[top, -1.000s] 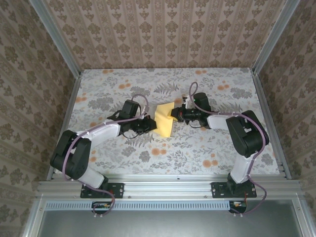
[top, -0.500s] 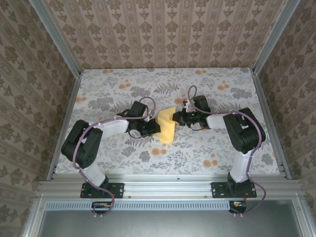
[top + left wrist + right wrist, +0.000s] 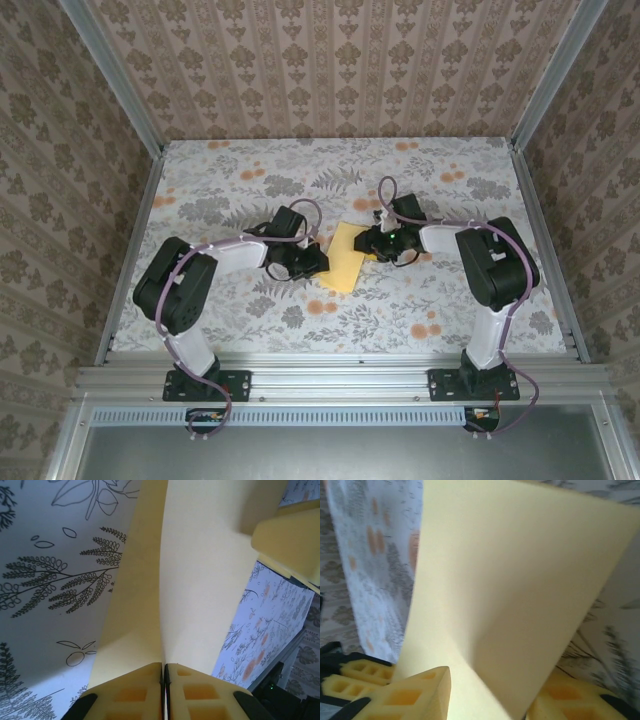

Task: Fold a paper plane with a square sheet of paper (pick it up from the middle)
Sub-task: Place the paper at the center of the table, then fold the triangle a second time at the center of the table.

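Note:
The square sheet of paper [image 3: 343,264] is plain yellow and hangs slightly bent between my two grippers, just above the flowered cloth. My left gripper [image 3: 318,262] is shut on the sheet's left edge. In the left wrist view the paper [image 3: 200,580] rises in a fold straight out of the closed left gripper [image 3: 163,666]. My right gripper [image 3: 369,245] is at the sheet's upper right edge. In the right wrist view the paper [image 3: 510,580] stands between the spread fingers [image 3: 422,692] of the right gripper [image 3: 492,690], which is open.
The flowered cloth [image 3: 250,180] covers the whole table. Metal frame rails [image 3: 140,230] and patterned walls close in the left, right and back sides. The arm bases [image 3: 200,380] sit at the near edge.
Both grippers have moved to the right and slightly nearer. The paper, raised and buckled half a second ago, now lies lower and flatter. The left elbow has swung to the right.

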### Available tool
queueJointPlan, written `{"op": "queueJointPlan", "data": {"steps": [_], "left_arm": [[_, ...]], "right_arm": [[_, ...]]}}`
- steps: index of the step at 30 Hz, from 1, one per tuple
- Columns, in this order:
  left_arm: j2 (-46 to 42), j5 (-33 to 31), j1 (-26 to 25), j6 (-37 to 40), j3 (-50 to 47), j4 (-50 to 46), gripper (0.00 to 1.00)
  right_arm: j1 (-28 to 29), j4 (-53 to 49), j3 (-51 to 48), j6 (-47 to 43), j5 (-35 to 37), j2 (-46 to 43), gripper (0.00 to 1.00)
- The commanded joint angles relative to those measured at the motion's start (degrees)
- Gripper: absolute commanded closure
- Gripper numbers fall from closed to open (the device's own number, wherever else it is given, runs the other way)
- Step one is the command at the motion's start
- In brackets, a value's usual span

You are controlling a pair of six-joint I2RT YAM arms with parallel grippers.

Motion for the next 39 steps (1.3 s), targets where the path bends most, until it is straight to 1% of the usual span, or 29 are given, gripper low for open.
{"op": "queueJointPlan", "data": {"steps": [1, 5, 9, 12, 17, 21, 29, 34, 39], "left_arm": [[0.66, -0.85, -0.87, 0.45, 1.02, -0.42, 0.88], [1.11, -1.36, -1.45, -0.43, 0.69, 0.71, 0.88], [1.20, -2.12, -1.95, -0.76, 0.71, 0.64, 0.88], [1.53, -2.29, -2.31, -0.83, 1.01, 0.62, 0.88], [1.82, -2.80, -2.94, -0.87, 1.42, 0.45, 0.88], [1.88, -3.21, -3.12, -1.16, 1.51, 0.62, 0.87], [2.34, -3.27, -3.33, -0.54, 3.79, -0.69, 0.85], [2.78, -2.88, -3.45, 0.19, 5.50, -2.69, 0.83], [1.89, -3.45, -3.45, 0.85, 5.20, -4.18, 0.82]], "right_arm": [[-0.47, -9.28, 2.70, -6.47, 5.82, -3.95, 0.56], [-0.92, -14.15, 2.88, -9.47, 10.68, -7.44, 0.52], [-1.47, -12.75, 1.70, -8.81, 10.46, -9.31, 0.52], [-1.27, -8.85, 1.04, -6.19, 8.06, -9.27, 0.56], [-0.22, -8.27, 2.98, -5.96, 7.08, -5.44, 0.71], [0.36, -7.67, 4.26, -6.00, 6.56, -2.66, 0.75], [0.99, -9.16, 6.37, -7.56, 7.43, 1.33, 0.82], [1.30, -11.08, 7.38, -9.08, 8.94, 2.43, 0.84], [1.33, -12.25, 7.51, -10.00, 9.93, 2.90, 0.86]]}}
